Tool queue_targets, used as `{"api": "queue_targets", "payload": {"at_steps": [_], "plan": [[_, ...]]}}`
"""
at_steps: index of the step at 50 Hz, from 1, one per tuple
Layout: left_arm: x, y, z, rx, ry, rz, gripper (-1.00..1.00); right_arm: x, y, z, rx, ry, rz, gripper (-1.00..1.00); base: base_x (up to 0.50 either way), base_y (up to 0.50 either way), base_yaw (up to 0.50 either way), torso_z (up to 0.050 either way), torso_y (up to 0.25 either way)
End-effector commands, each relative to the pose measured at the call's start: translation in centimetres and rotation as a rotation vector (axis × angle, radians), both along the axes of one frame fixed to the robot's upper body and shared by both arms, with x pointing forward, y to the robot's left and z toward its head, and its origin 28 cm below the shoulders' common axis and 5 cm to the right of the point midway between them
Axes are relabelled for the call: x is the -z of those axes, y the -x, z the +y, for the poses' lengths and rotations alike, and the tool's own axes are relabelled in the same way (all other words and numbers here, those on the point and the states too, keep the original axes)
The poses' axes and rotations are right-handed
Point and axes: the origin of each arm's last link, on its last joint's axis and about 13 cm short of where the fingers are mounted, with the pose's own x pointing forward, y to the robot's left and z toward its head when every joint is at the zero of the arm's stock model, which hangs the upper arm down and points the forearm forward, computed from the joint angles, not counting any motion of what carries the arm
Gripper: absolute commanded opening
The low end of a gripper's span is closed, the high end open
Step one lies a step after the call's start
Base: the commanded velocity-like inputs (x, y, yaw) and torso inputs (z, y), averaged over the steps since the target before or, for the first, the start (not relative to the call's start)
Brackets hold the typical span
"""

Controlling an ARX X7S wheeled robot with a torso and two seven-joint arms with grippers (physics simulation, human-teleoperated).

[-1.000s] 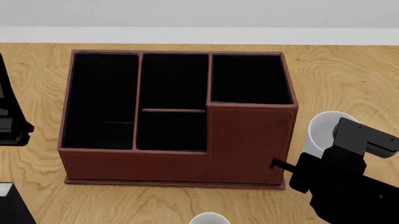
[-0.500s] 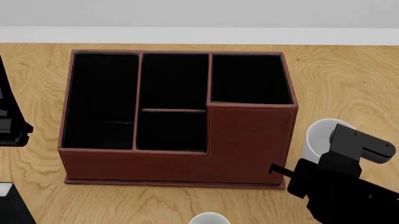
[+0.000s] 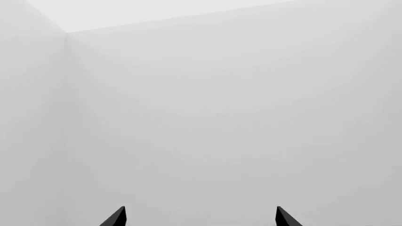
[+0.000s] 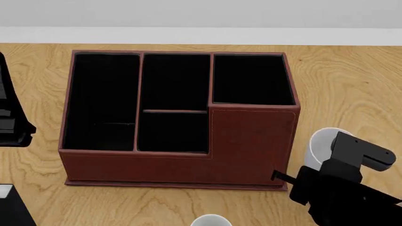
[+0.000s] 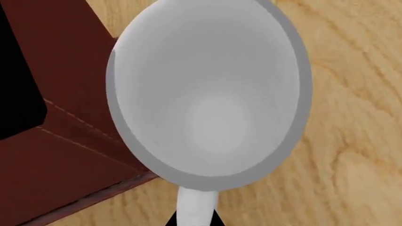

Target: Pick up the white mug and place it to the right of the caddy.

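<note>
Nearest, at the head view's lower edge, a white rim [image 4: 211, 219] pokes in, prob. another cup; can't tell more. Right gripper [image 5: 196, 217] carries the white mug [image 4: 321, 143] by its handle: jaws clamped on the loop, which keeps the mug upright w/ its mouth open to the wrist cam. Mug sits just beside the caddy [image 4: 251, 141], at its right front corner, i.e. already on the side the task wants. Whether its base touches the worktop [image 4: 351, 84] is hidden by the arm. Left gripper [image 3: 199, 217] idles, jaws apart, facing a bare wall, clear of the work. Judgement: lower and let go.
</note>
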Motion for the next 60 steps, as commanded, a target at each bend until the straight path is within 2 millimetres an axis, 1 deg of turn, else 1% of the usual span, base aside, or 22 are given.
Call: {"api": "queue_targets", "payload": {"at_steps": [1, 32, 60], "plan": [[0.0, 0.0, 0.0, -0.002, -0.001, 0.001, 1.0, 0.3, -0.3, -0.3, -0.009, 0.019, -0.008, -1.0, 0.0, 0.0, 0.0, 0.0, 0.0], [0.3, 0.0, 0.1, -0.004, 0.001, 0.004, 1.0, 2.2, -0.8, -0.5, -0.012, 0.026, 0.022, -1.0, 0.0, 0.0, 0.0, 0.0, 0.0], [0.5, 0.0, 0.1, 0.0, 0.006, 0.007, 1.0, 2.9, -0.6, -0.5, -0.004, 0.019, 0.035, -1.0, 0.0, 0.0, 0.0, 0.0, 0.0]]}}
